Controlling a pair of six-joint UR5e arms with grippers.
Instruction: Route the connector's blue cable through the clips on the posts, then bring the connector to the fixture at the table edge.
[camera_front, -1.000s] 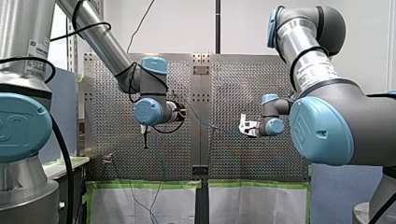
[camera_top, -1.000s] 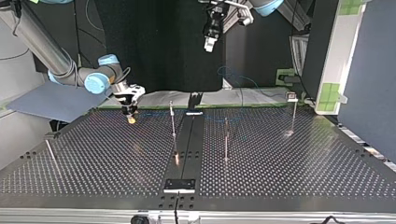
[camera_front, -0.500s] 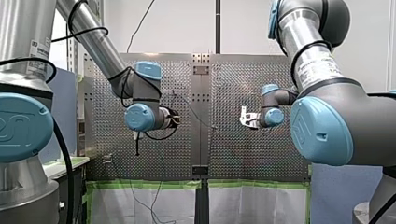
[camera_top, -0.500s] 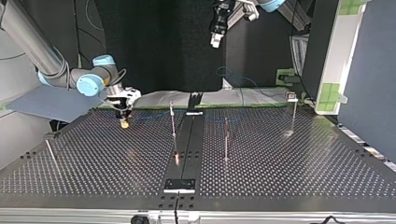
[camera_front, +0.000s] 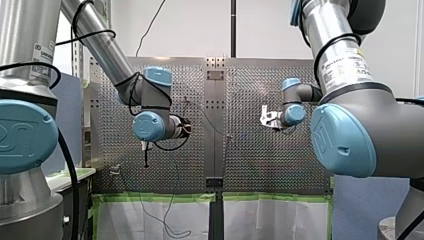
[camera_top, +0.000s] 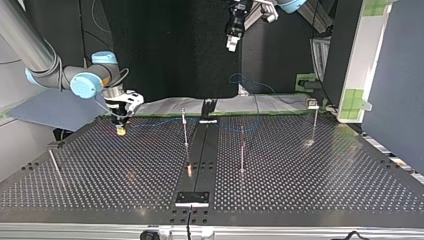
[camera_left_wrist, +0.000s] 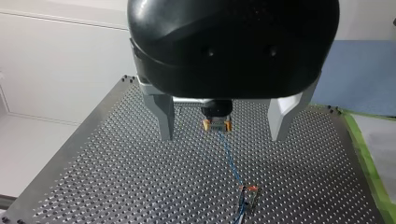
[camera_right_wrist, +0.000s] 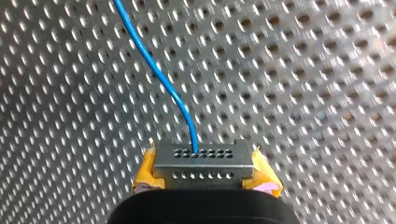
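**Connector pinched in my right claw; my left claw hanging open overhead**

- Right wrist view: my right claw (camera_right_wrist: 204, 176) is gripping the connector (camera_right_wrist: 201, 161) by its two short ends, one yellow pad (camera_right_wrist: 145, 173) on each. The fingers are closed only as far as the connector's length allows.
- The connector is sitting at the very tip of the claw and sticking out just ahead of the pads.
- Long axis: it is running straight across from pad to pad. The grey face with two rows of small holes is pointing toward the wrist camera.
- The blue cable (camera_right_wrist: 159, 74) is leaving the row of holes farther from the claw, near its middle, and curving off over the bench.
- Top view: the claw is pointing down at the bench, near the far edge at the view's left. Whether the connector is touching the surface I cannot tell.
- From there the cable is trailing along the far edge toward the nearest thin post (camera_top: 185, 127).
- Left wrist view: my left claw (camera_left_wrist: 223, 135) is standing wide open with nothing between its grey fingers (camera_left_wrist: 166, 116). It is hanging well above the bench, looking down on the connector.
- Writing: white label on my right arm (camera_front: 345, 67) in the front view; the print is too small to read. No marking is legible on the connector.
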